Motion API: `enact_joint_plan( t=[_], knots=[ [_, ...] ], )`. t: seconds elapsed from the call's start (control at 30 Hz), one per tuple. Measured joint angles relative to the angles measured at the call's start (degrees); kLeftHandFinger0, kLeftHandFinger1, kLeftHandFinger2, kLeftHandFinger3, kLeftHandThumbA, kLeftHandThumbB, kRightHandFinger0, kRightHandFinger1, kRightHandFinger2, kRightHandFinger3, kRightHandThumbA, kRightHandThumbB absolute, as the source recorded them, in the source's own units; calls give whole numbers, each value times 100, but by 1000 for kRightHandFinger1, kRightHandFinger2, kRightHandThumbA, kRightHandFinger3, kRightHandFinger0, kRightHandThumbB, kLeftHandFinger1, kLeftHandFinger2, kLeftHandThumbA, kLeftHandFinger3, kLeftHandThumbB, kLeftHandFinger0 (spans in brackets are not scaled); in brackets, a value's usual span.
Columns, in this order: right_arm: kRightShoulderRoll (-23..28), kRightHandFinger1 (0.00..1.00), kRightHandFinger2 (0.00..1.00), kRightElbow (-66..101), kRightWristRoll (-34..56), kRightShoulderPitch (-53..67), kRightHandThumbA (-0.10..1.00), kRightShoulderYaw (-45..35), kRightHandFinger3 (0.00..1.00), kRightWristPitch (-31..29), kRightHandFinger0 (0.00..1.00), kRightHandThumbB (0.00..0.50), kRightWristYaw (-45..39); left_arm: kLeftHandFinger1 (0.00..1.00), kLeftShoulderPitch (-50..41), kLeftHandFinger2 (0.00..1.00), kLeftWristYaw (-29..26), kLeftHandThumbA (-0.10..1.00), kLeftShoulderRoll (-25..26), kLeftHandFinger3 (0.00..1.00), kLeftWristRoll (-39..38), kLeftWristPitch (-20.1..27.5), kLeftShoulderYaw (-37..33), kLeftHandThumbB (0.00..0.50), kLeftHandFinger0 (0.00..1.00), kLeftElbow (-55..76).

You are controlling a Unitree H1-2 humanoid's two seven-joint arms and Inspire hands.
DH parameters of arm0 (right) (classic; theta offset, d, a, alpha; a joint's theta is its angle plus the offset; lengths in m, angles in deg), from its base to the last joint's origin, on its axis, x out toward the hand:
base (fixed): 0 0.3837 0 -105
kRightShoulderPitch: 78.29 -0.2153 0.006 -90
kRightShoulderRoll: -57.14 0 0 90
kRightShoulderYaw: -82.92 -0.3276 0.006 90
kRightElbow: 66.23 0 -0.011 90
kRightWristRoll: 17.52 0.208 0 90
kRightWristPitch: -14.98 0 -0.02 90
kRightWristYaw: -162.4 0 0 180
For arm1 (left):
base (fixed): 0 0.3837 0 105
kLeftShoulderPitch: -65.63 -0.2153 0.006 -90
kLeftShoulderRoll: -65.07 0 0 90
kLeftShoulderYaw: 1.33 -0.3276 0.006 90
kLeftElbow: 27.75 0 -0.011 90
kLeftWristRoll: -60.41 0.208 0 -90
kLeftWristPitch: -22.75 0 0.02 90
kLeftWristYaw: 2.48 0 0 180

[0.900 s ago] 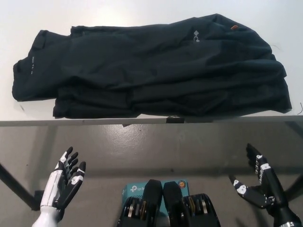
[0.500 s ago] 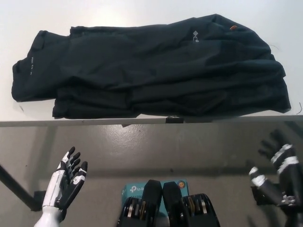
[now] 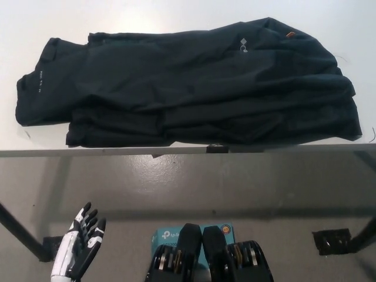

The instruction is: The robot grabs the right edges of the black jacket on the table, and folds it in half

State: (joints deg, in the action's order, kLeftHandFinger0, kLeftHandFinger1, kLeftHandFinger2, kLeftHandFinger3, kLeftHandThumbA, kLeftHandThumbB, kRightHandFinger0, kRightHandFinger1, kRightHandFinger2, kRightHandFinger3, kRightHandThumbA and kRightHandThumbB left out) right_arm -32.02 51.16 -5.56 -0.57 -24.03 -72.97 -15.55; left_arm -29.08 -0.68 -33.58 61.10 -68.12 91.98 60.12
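Black jacket (image 3: 188, 85) reaches the table (image 3: 176, 151) front edge; left hand (image 3: 79, 247) below, fingers spread.

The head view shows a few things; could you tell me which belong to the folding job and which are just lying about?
For the job:
- black jacket, spread on the white table
- left hand, open, low beside the table
- right hand: out of view

Lying about:
- teal box on the floor
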Motion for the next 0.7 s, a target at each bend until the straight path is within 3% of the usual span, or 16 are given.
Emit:
enact_joint_plan(
  t=[0.03, 0.1, 0.17, 0.4, 0.7],
  knots=[
    [54, 1000, 1000, -101, 125, -123, 861, -58, 1000, 101, 1000, 267, -1, 1000, -2, 1000, 0, 665, 1, 1000, 0, -1, 0, 0, 1000, 0],
    [124, 1000, 1000, -354, 343, -340, 954, -159, 1000, 270, 1000, 190, -3, 1000, -1, 1000, 0, 657, 3, 1000, 0, -1, 1, 0, 1000, 0],
    [175, 1000, 1000, -691, 563, -563, 966, -260, 1000, 456, 1000, 177, -15, 1000, 2, 1000, 1, 676, 2, 1000, 0, -1, -1, 2, 1000, 0],
    [608, 1000, 1000, -2782, 1279, -1521, 986, -446, 1000, 1234, 1000, 236, -265, 1000, 16, 1000, 3, 696, 16, 1000, -2, 2, -24, 0, 1000, 2],
    [999, 1000, 1000, -5399, 2119, -2560, 1000, -241, 1000, 2084, 1000, 233, -1044, 1000, 30, 1000, 3, 710, 27, 1000, -1, 20, -59, 1, 1000, 38]
  ],
)
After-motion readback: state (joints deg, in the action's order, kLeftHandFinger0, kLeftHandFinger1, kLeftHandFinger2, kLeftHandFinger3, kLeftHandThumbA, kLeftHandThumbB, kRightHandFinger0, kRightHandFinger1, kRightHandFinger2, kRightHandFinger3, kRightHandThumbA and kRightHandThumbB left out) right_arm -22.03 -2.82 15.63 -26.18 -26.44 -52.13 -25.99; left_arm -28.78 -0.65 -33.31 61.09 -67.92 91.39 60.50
